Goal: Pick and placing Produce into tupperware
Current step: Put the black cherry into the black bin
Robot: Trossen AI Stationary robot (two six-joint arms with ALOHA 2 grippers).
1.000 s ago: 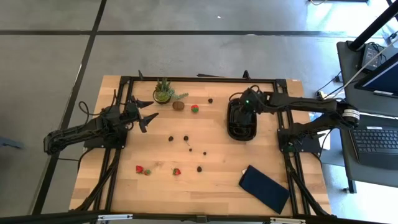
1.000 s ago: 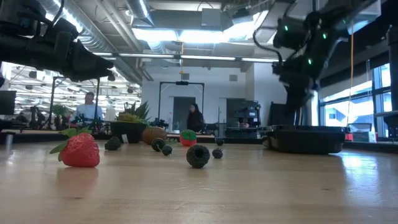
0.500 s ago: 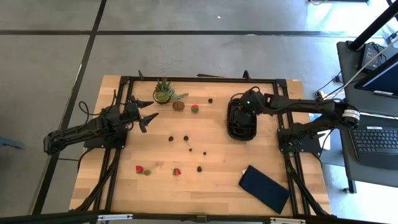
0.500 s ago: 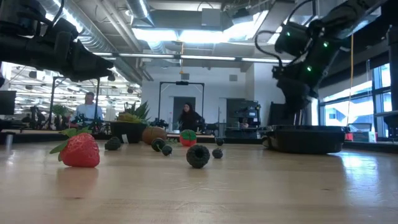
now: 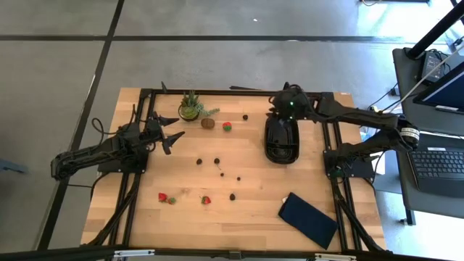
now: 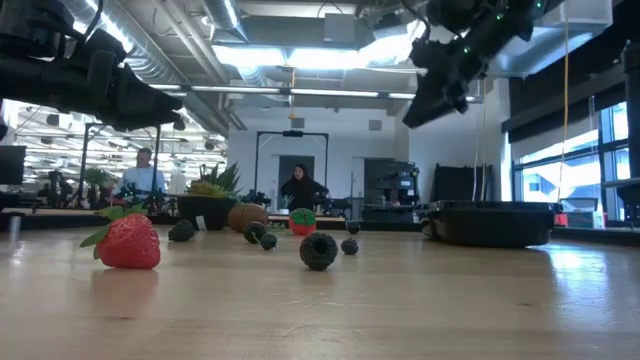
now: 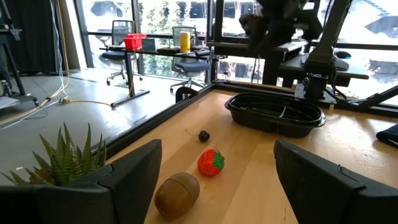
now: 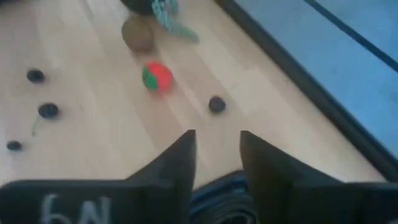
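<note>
The produce lies scattered on the wooden table: a brown kiwi (image 5: 208, 123), a strawberry (image 5: 227, 126) and a dark berry (image 5: 246, 116) near the far edge, several dark berries (image 5: 216, 161) mid-table, and two strawberries (image 5: 163, 197) nearer the front. The black tupperware (image 5: 283, 141) rests on its base at the right. My right gripper (image 5: 275, 112) hovers open and empty above the tupperware's far end; the right wrist view shows its fingers (image 8: 177, 165) over the rim (image 8: 217, 190). My left gripper (image 5: 172, 133) waits wide open at the left, facing the kiwi (image 7: 177, 194).
A small green potted plant (image 5: 191, 107) stands beside the kiwi at the far edge. A flat dark-blue rectangle (image 5: 309, 220) lies at the front right. In the low view, a strawberry (image 6: 125, 242) and a berry (image 6: 318, 250) sit close in front; people stand in the room behind.
My right gripper has risen from low over the tupperware and moved toward the table's far edge, tipping so that it points down toward the left. The left arm and the produce have stayed where they were.
</note>
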